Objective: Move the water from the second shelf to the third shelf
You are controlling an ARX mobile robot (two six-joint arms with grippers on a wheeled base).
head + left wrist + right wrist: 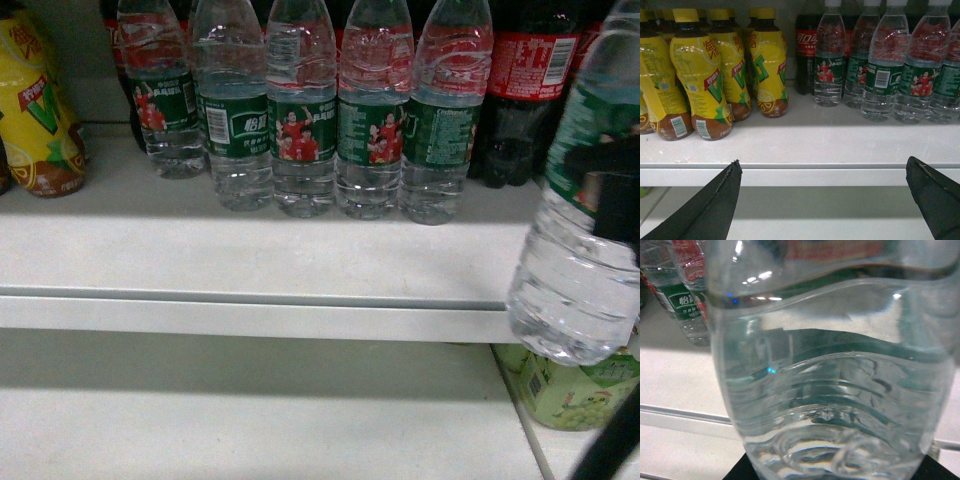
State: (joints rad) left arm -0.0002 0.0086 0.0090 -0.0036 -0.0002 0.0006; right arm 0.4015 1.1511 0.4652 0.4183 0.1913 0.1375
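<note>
Upper white shelf board (250,255) spanning the head view, with a lower white shelf board (250,420) beneath it, the lip of the upper one running across the left wrist view as well; held clear ribbed plastic water bottle with a green wrap label (585,240) at the right edge of the head view, out in front of the upper shelf's edge, tilted, base hanging below that edge and just above a pale green grape-printed drink carton (575,390) on the lower level; same held bottle filling nearly the whole right wrist view, its ribbed base close to the lens; right gripper (612,190) dark and blurred across the bottle's label, fingers clamped on it; left gripper (827,200) low in its own wrist view, two black fingers (710,205) spread wide apart, holding nothing, below the shelf lip; row of five matching green-labelled water bottles (305,110) upright on the upper shelf, standing side by side, red-shirted players on the labels; yellow-wrapped lemon tea bottles with yellow caps (715,75) grouped on the left of that shelf; dark cola bottles with red labels (525,90) behind and right of the water row.
</note>
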